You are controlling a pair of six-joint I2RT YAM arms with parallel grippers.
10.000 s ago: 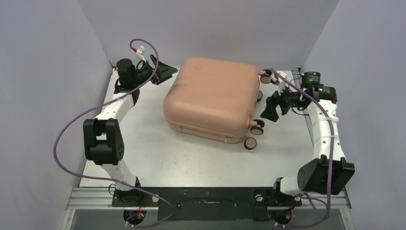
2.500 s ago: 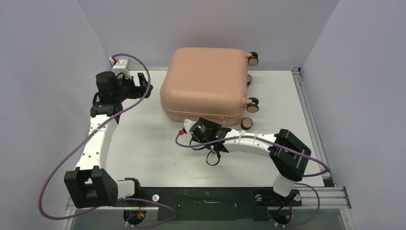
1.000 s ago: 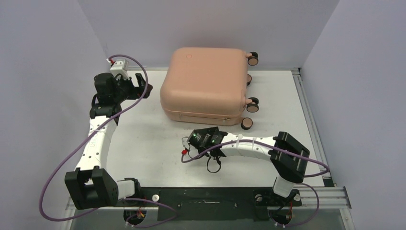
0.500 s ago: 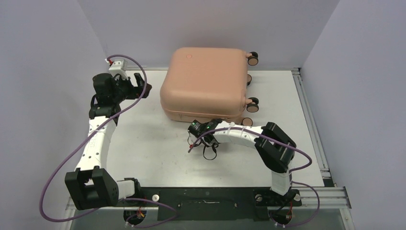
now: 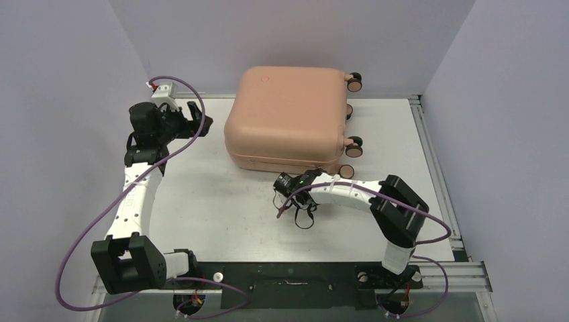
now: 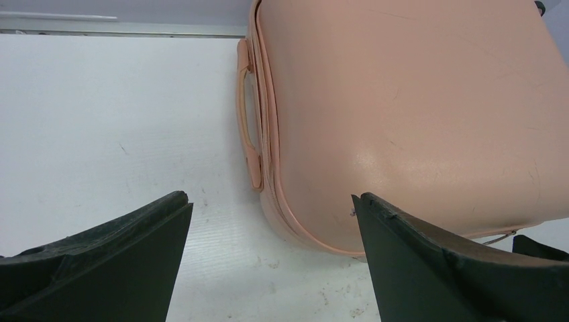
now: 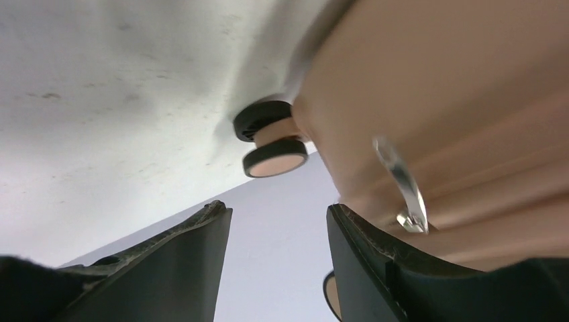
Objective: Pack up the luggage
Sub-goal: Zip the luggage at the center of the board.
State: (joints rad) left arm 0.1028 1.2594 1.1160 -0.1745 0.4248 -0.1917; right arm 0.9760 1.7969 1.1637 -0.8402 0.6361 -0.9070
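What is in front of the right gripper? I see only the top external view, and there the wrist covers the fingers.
Observer: In the right wrist view a metal zipper pull hangs at the seam of the luggage, close to one finger of the right gripper but outside the gap.
Operator: Are its jaws closed on anything?
Observer: No. They stand partly open and nothing is between them.
Operator: And what does the left gripper face?
Observer: In the left wrist view the left gripper is wide open and faces a pink side handle on the luggage wall. It does not touch it.
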